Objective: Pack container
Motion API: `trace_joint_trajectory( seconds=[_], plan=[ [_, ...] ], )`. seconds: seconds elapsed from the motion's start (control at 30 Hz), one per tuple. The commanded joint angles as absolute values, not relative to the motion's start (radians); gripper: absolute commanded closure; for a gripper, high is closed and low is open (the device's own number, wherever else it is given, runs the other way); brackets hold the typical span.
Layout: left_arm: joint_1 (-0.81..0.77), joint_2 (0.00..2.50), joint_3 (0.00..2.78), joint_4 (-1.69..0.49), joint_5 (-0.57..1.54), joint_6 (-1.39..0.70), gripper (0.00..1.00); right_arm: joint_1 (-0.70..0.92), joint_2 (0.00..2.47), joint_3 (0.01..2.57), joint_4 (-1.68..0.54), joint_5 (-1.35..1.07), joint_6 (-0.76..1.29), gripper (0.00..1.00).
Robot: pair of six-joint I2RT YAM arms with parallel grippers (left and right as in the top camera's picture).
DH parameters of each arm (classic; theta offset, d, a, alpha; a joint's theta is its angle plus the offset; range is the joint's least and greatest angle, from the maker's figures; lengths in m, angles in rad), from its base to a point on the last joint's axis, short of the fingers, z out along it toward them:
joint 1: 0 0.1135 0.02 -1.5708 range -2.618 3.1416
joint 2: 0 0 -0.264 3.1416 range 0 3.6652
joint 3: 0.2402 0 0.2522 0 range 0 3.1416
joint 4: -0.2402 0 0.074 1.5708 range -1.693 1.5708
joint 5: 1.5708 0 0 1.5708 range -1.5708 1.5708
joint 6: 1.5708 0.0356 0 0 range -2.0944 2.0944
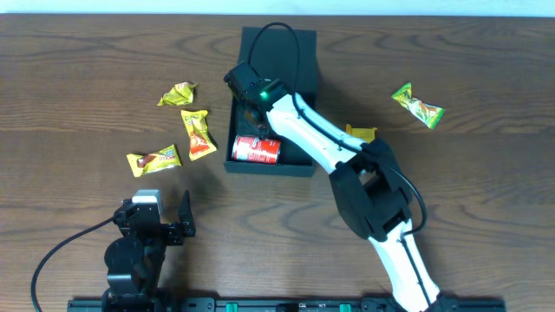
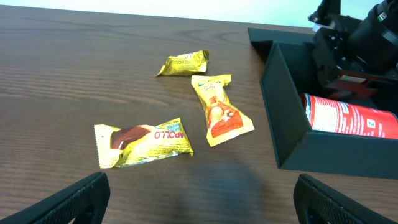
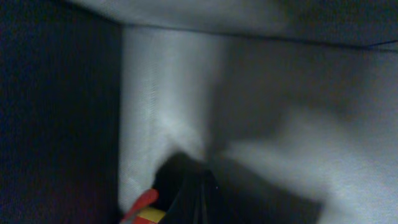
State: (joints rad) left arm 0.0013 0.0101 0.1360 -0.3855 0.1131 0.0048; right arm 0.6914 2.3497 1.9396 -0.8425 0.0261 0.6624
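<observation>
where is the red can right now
In the overhead view the red can lies on its side inside the dark box, in its near-left corner, right of the yellow snack packets.

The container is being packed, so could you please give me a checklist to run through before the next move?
1. Container lid open: ok.
2. Red can lying inside the container: ok.
3. Right gripper clear of the container: not ok, it is down inside, shut.
4. Right gripper empty: cannot tell.
5. Left gripper open and empty: ok.
6. All snacks packed: not ok, three yellow packets, a green packet and another yellow packet beside the right arm lie outside.
</observation>
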Motion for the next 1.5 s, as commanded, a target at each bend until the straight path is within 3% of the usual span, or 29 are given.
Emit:
trace_joint_trajectory(
  seconds=[0.0, 0.6, 1.07, 1.47],
  plan=[
    [-0.001, 0.004, 0.115, -0.391, 0.122, 0.020, 0.05, 0.710, 2.358, 1.935, -0.842, -0.014, 0.664, 0.98],
    [-0.001, 0.004, 0.115, -0.391, 0.122, 0.020, 0.04, 0.686, 2.336, 2.006, -0.900, -0.064, 0.585, 0.98],
    [-0.001, 0.004, 0.115, -0.391, 0.122, 0.020, 0.04, 0.636, 2.153, 2.076, -1.262, 0.272, 0.523, 0.98],
    [-0.001, 0.004, 0.115, -0.391, 0.122, 0.020, 0.05, 0.620, 2.153, 1.792, -1.097, 0.165, 0.527, 0.99]
  ],
)
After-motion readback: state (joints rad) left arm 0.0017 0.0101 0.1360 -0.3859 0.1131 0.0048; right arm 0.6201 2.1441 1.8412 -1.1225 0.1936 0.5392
